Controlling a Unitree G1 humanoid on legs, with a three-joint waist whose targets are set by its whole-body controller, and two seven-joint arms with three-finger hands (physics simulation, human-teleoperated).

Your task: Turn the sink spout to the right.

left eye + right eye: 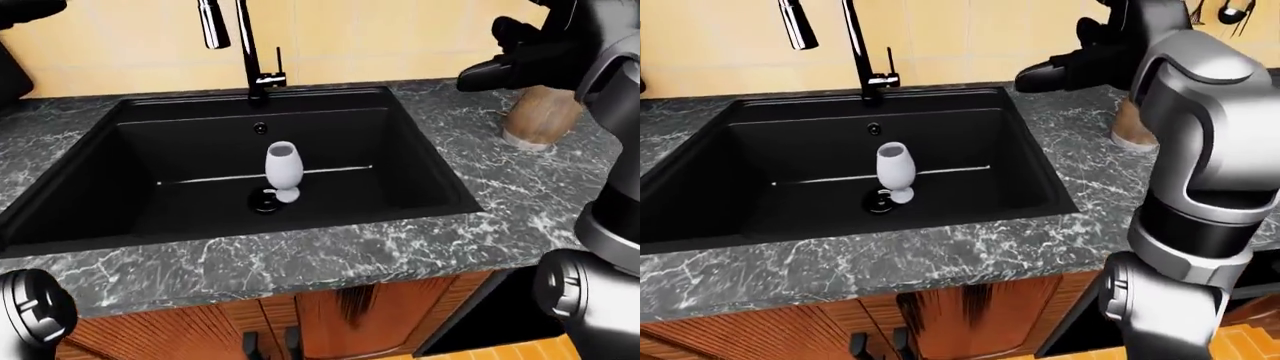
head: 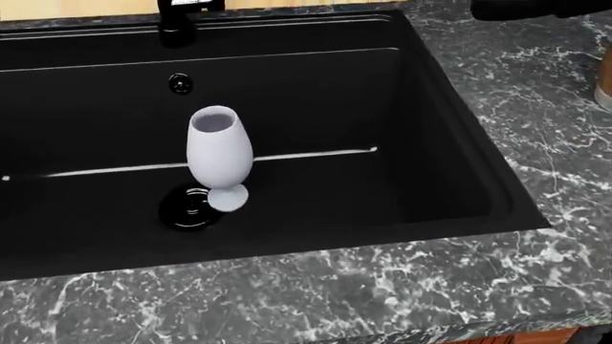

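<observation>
The sink spout (image 1: 247, 41) is a tall black faucet at the top rim of the black sink (image 1: 420, 135). Its chrome nozzle (image 1: 208, 24) hangs to the left of the stem, over the sink's top left part. My right hand (image 1: 490, 60) is raised over the counter to the right of the sink, fingers spread open and pointing left, well apart from the spout and holding nothing. It also shows in the right-eye view (image 1: 1055, 58). A dark shape (image 1: 25, 6) at the top left corner may be my left hand; its fingers do not show.
A white goblet-shaped vase (image 2: 220, 154) stands upright in the basin beside the drain (image 2: 189, 208). A brown wooden jar (image 1: 540, 116) stands on the grey marble counter (image 1: 300, 255) under my right hand. Wooden cabinet doors (image 1: 970, 315) lie below the counter edge.
</observation>
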